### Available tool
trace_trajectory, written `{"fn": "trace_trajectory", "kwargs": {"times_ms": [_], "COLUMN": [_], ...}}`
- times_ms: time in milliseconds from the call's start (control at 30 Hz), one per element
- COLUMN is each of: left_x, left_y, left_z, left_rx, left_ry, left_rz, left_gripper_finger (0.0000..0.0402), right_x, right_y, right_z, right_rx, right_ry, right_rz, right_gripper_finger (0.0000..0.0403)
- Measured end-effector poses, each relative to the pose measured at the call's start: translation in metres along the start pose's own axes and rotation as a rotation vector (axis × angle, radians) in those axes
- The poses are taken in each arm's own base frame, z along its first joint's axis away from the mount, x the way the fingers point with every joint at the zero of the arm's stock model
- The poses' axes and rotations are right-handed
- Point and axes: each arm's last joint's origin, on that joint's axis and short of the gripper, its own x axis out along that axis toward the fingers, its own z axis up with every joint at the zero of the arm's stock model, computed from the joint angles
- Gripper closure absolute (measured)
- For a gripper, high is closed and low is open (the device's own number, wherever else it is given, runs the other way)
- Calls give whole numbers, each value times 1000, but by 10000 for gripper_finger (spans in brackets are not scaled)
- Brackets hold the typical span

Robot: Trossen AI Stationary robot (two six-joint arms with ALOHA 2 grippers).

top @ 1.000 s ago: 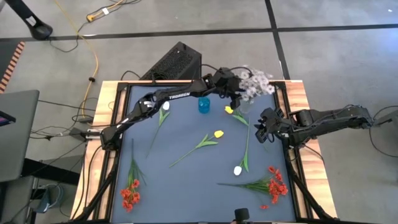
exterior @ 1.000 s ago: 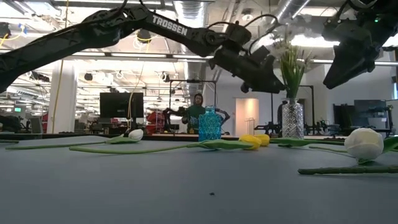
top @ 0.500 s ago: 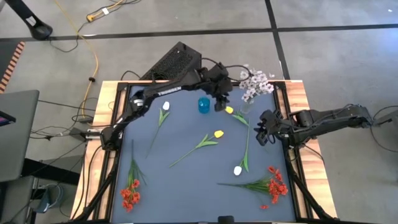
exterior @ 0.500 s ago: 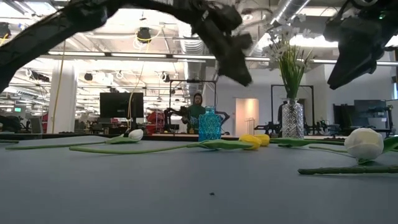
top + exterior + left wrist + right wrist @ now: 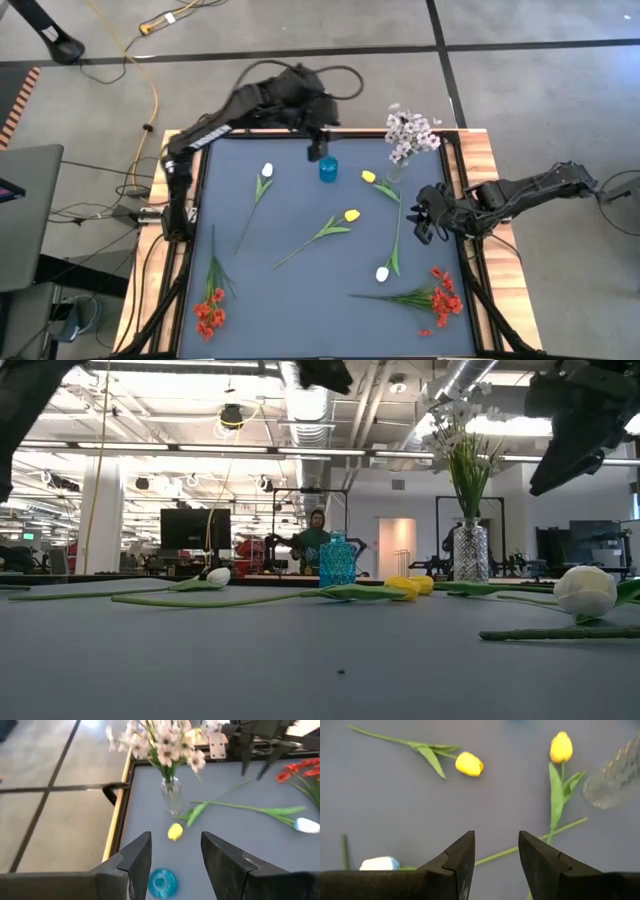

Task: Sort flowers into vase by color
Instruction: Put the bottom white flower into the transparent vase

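Both grippers, left gripper point(image 5: 172, 865) above the blue vase point(image 5: 328, 168) and right gripper point(image 5: 495, 862), have empty half-open jaws, so a low pass could tip that vase.

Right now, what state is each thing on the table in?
Clear vase: upright, holding the pale spray.
Blue vase: upright, no flowers in it.
Yellow tulips: two, lying flat.
White tulips: two, lying flat.
Red flowers: two bunches, lying flat.
Left pincer: open, nothing held.
Right pincer: open, nothing held.
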Motion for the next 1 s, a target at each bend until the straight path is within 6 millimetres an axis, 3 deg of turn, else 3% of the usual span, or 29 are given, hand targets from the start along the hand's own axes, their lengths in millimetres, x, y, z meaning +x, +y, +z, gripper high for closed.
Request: {"fn": "trace_trajectory", "kwargs": {"times_ms": [233,400,533,700,833,1000], "left_x": [-31,-26,-19,-12,-15,-19], "left_y": [-9,-28,-48,-68,-78,-81], "left_z": [-23,-58,-91,-126,-146,-155], "left_rx": [-81,-128,-137,-170,-186,-186], "left_ry": [48,52,-28,-220,-308,-345], "left_rz": [36,37,62,54,45,48], "left_gripper_finger": [242,242,242,242,242,242], "right_x": [1,10,24,52,81,97], "right_y": [10,32,44,47,45,65], "right_z": [0,-9,-20,-22,-17,-15], "right_rx": [-80,-321,-578,-582,-441,-594], "right_ry": [8,116,195,292,298,423], "right_rz": [79,231,214,83,-58,119], "right_gripper_finger": [226,226,226,226,228,229]}}
